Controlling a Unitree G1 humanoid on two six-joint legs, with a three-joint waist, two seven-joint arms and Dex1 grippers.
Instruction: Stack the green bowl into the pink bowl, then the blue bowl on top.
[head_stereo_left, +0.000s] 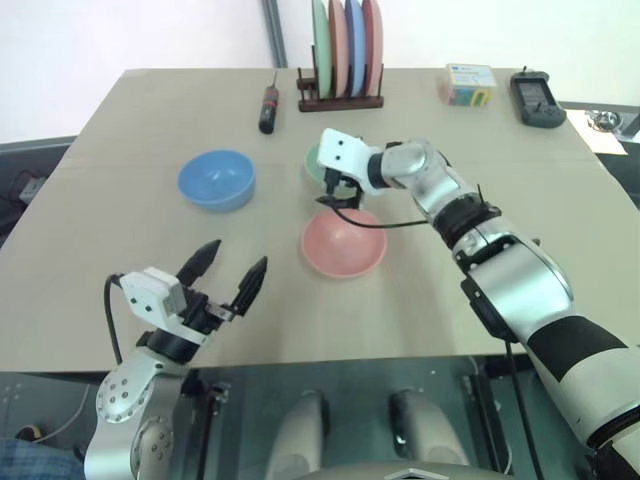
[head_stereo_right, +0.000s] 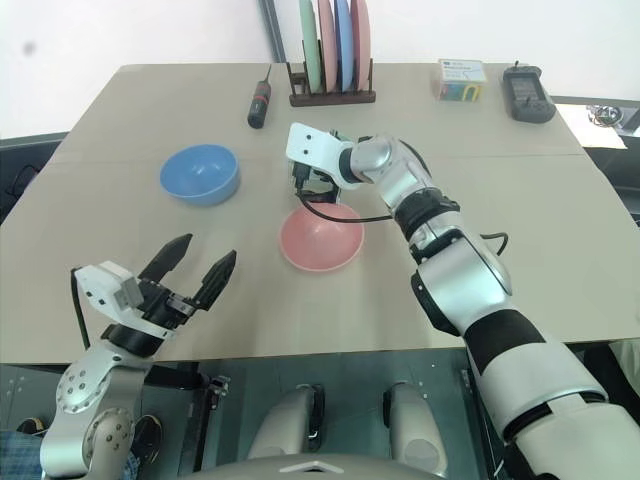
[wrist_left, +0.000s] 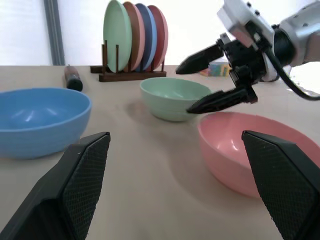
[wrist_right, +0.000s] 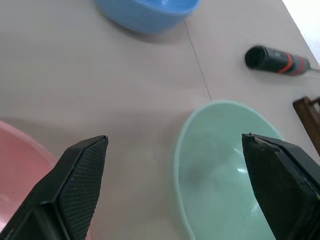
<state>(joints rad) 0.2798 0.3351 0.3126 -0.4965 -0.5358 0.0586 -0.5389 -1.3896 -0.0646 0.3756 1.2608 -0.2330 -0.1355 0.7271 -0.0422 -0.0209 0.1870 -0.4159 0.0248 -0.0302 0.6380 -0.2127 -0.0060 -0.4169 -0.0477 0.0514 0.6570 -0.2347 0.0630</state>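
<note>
The pink bowl (head_stereo_left: 343, 243) sits mid-table. Just behind it stands the green bowl (wrist_left: 172, 97), partly hidden in the head views by my right hand. My right gripper (head_stereo_left: 335, 192) hovers open over the green bowl's near rim, above the gap between green and pink, with nothing between its fingers. In the right wrist view the green bowl (wrist_right: 225, 165) lies right below the spread fingers. The blue bowl (head_stereo_left: 215, 180) rests to the left, apart from both. My left gripper (head_stereo_left: 238, 255) is open and empty near the table's front left edge, pointing towards the bowls.
A wooden rack (head_stereo_left: 340, 100) with several upright plates stands at the table's back. A black-and-red screwdriver (head_stereo_left: 268, 108) lies left of it. A small colourful box (head_stereo_left: 467, 84) and a black device (head_stereo_left: 535, 98) sit at the back right.
</note>
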